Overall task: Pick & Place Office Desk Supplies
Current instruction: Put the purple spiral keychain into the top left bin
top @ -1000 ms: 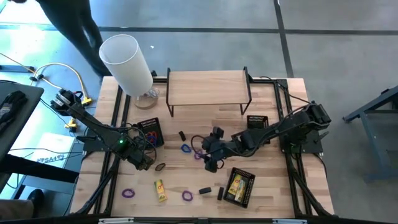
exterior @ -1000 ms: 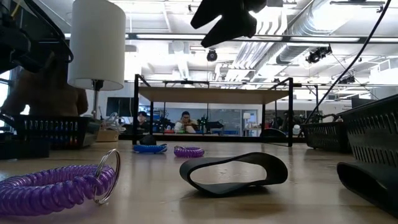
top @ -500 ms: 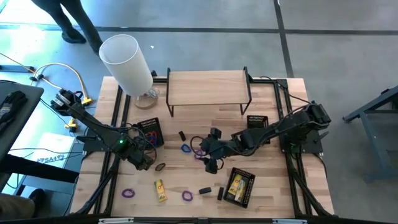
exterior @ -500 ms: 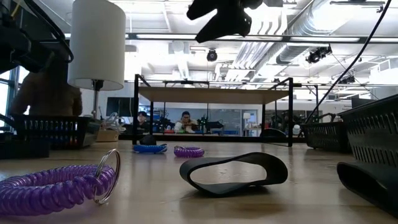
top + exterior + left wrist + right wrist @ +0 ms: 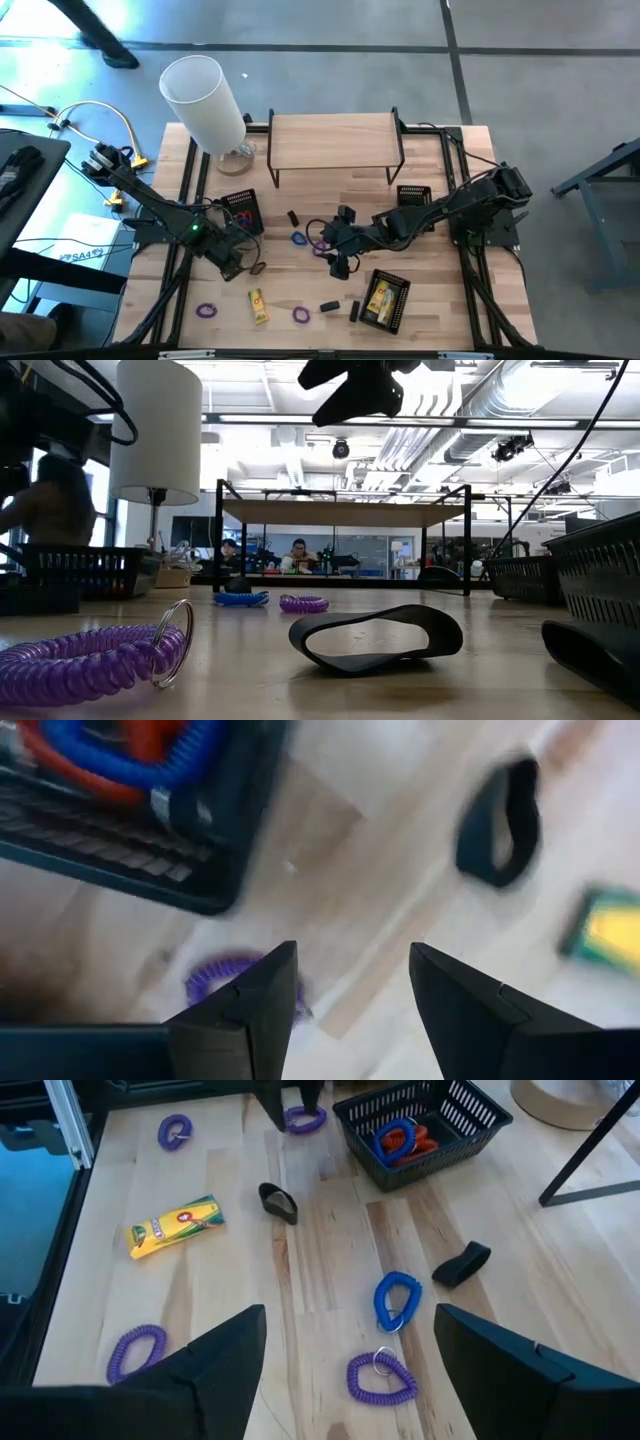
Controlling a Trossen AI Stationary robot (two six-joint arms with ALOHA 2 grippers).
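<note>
My left gripper [image 5: 232, 262] is open and low over the table, just near of the black mesh tray [image 5: 241, 210] that holds blue and red coils [image 5: 120, 745]. A purple coil [image 5: 225, 982] lies on the wood under its fingers, and the same coil shows in the right wrist view [image 5: 305, 1118]. A black band loop [image 5: 258, 268] lies beside it. My right gripper [image 5: 340, 262] is open and empty, held high over the table's middle above a blue coil [image 5: 397, 1300] and a purple coil [image 5: 383, 1377]. A yellow box [image 5: 259, 305] lies toward the near edge.
A wooden shelf [image 5: 335, 140] and a tall white cylinder [image 5: 205, 100] stand at the far side. A tray with yellow items [image 5: 386, 298] sits near right, and another tray [image 5: 414, 194] sits right. Black blocks [image 5: 329, 306] and purple coils [image 5: 207, 311] lie near the front edge.
My right gripper has gone a little up and toward the table's left, still open. My left arm has shifted slightly at the table's left. A person beyond the far left edge has walked on.
</note>
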